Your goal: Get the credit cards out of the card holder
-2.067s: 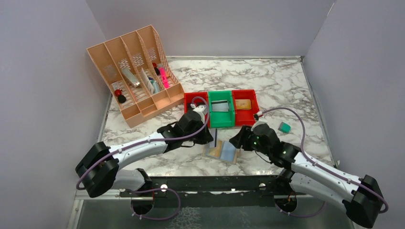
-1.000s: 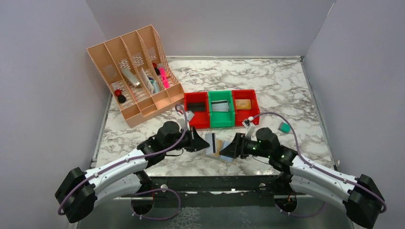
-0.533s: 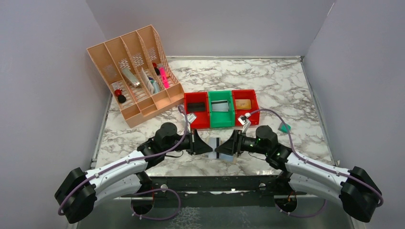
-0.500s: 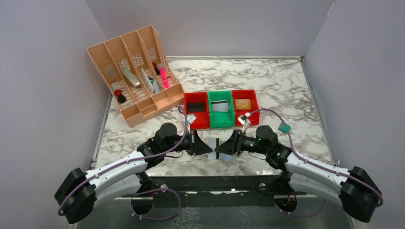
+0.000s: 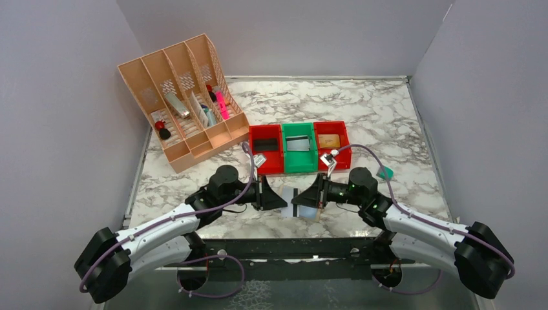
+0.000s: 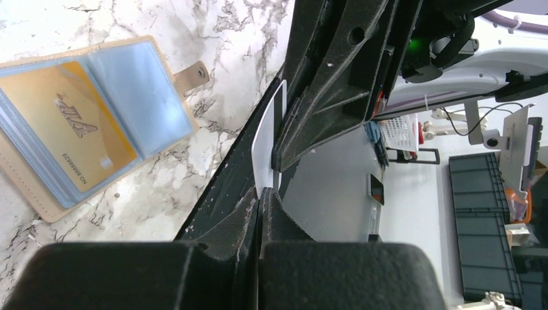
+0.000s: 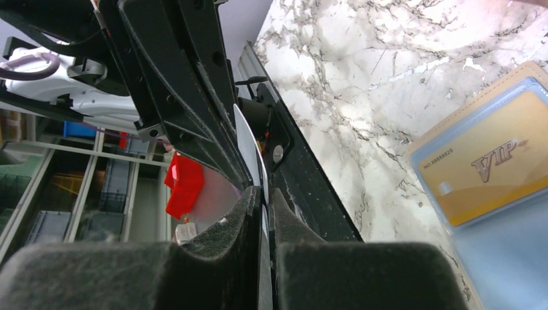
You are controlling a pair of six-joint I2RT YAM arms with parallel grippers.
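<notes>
Here both jaws pinch one card [image 6: 268, 139]; card holder [image 6: 142, 84] lies open.

Your left gripper [image 6: 260, 201] pinches a white card [image 6: 266, 145] edge-on.
The open card holder [image 6: 145, 87] lies on the marble [image 6: 213, 26], a gold card [image 6: 74, 132] sleeved inside.

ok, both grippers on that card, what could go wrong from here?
1. The left gripper and right gripper both pinch the white card in mid-air; pulling before one lets go could bend it or yank it free.
2. Each holds only an edge; a drop may land on the open card holder below.
</notes>
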